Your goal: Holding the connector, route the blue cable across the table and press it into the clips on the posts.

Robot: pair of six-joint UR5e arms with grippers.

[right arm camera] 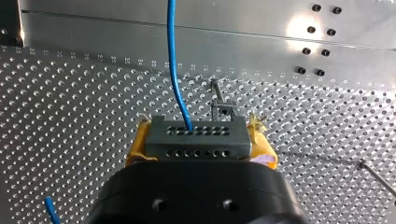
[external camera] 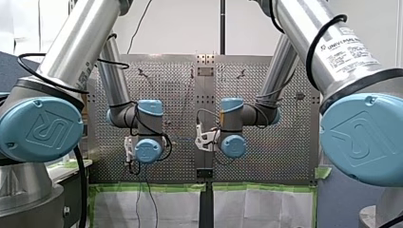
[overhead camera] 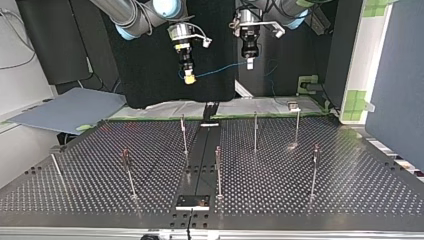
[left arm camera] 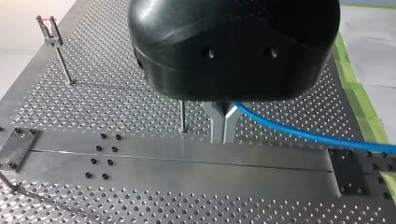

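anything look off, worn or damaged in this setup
Only one thing: the yellow pads on my right gripper look ragged, with frayed bits sticking up on both sides of the connector it grips. The blue cable runs out of the connector cleanly, with no kink in view.

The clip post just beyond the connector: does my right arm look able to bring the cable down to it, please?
Probably yes: the post stands free on the table just beyond the connector in my right gripper, and nothing lies between them.
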